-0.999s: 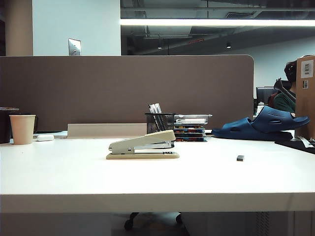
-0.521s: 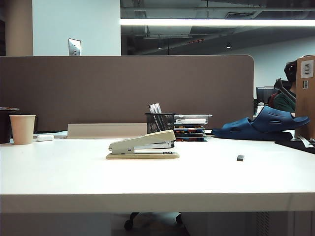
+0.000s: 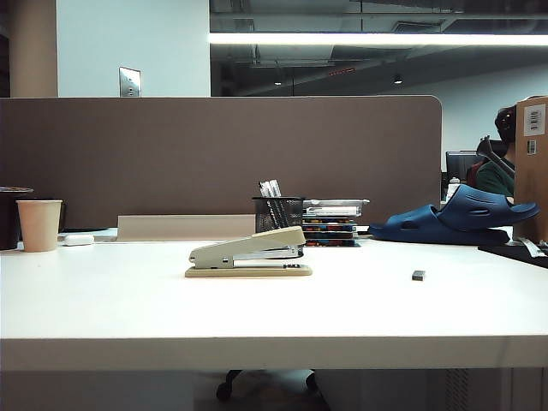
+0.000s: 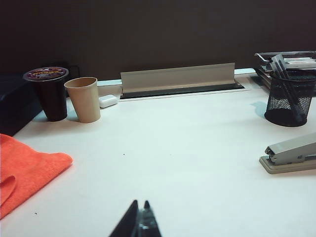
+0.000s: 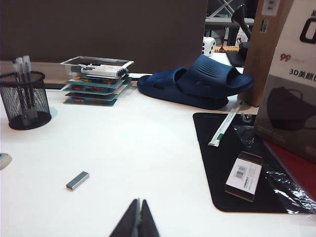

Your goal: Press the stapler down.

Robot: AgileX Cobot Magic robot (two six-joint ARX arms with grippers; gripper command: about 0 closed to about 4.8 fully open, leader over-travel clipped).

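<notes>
The left hand (image 4: 139,217) is seen with fingertips pinched together, empty, low over the bare worktop (image 4: 163,163); the right hand (image 5: 138,217) is likewise closed to a narrow point and holds nothing. Neither is seen in the exterior view. The stapler (image 3: 248,254) lies untouched mid-worktop, its top arm raised, so the approach is judged not yet begun. A reach above the arm's raised end would be called for next. On the cardboard box (image 5: 291,74), "3D" and "99" can be read.

No visible change across the exterior views; stapler (image 3: 248,255) position and scene layout identical.
</notes>
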